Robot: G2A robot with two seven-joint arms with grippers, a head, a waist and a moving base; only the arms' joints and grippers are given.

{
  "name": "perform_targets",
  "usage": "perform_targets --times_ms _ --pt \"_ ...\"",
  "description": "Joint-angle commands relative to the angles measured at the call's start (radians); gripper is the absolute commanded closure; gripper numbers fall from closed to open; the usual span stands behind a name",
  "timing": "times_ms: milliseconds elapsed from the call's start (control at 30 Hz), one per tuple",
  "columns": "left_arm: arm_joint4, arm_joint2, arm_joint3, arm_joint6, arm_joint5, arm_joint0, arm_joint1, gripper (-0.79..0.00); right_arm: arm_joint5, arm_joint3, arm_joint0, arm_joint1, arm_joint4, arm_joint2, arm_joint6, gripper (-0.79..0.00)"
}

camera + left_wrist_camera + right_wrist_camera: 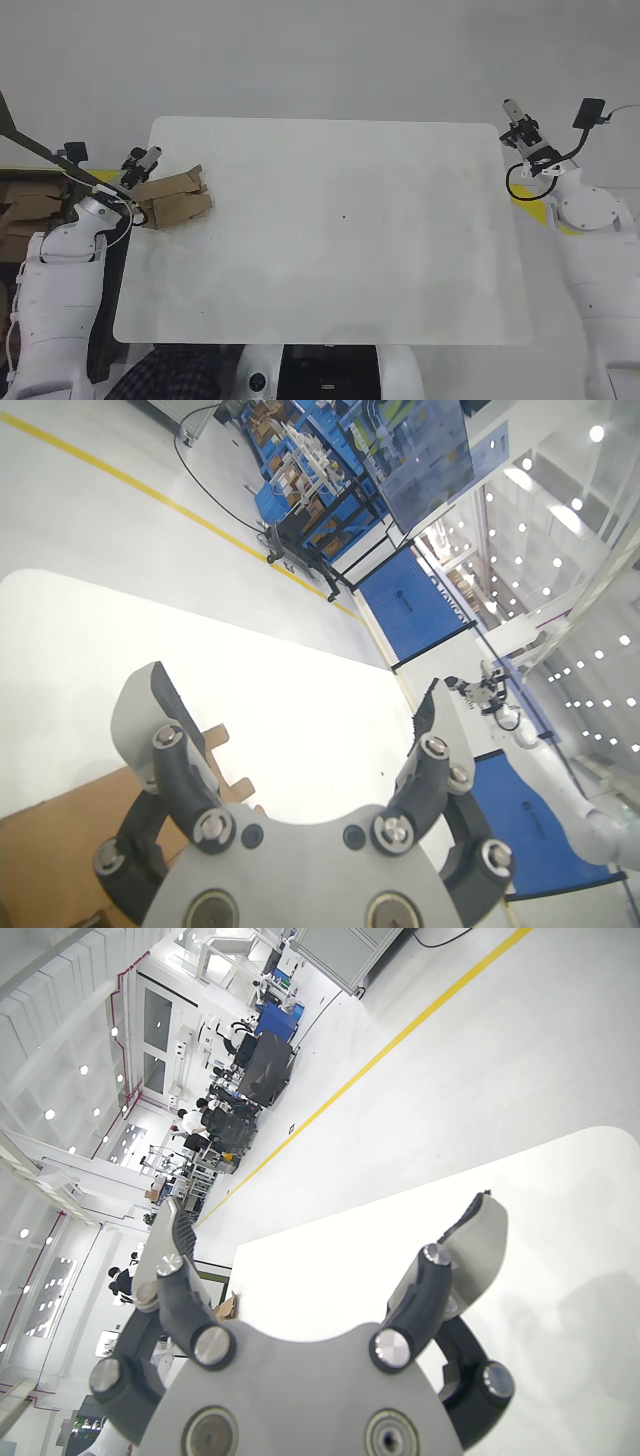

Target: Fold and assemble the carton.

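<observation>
Carton lies at table edge beside spread left claw

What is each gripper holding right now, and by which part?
Nothing is held. The left gripper is open beside the carton, gripping no part of it; the right gripper is open and empty.

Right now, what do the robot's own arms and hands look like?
The left arm and right arm have smooth white shells. The left hand and right hand match: a grey metal plate, black links with silver screws, two pale grey curved fingers with black ribbed pads. A black cable loops at the right wrist.
</observation>
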Motion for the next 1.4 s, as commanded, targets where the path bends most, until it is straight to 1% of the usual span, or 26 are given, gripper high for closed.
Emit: perform_targets --times_ms 0,233,767,900,1033,1200,1367 --pt "-0.096 -0.027 0.018 -0.060 0.010 0.016 0.007 -0.785 0.000 0.000 0.000 0.000 0.000 0.000 0.000 -0.785" --pt "-0.358 -0.080 0.034 -0.209 0.043 0.067 0.017 -0.785 0.000 0.000 0.000 0.000 0.000 0.000 0.000 -0.785" --pt "-0.366 -0.081 0.034 -0.213 0.045 0.068 0.017 -0.785 0.000 0.000 0.000 0.000 0.000 0.000 0.000 -0.785" --pt "-0.366 -0.093 0.027 -0.183 0.090 0.078 0.019 -0.785 0.000 0.000 0.000 0.000 0.000 0.000 0.000 -0.785" --pt "-0.373 -0.133 0.075 -0.163 0.107 0.093 0.025 -0.785 0.000 0.000 0.000 0.000 0.000 0.000 0.000 -0.785" --pt "-0.394 -0.178 0.169 -0.159 0.120 0.095 0.035 -0.785 0.000 0.000 0.000 0.000 0.000 0.000 0.000 -0.785" --pt "-0.358 -0.183 0.284 -0.120 0.124 0.070 0.040 -0.785 0.000 0.000 0.000 0.000 0.000 0.000 0.000 -0.785"
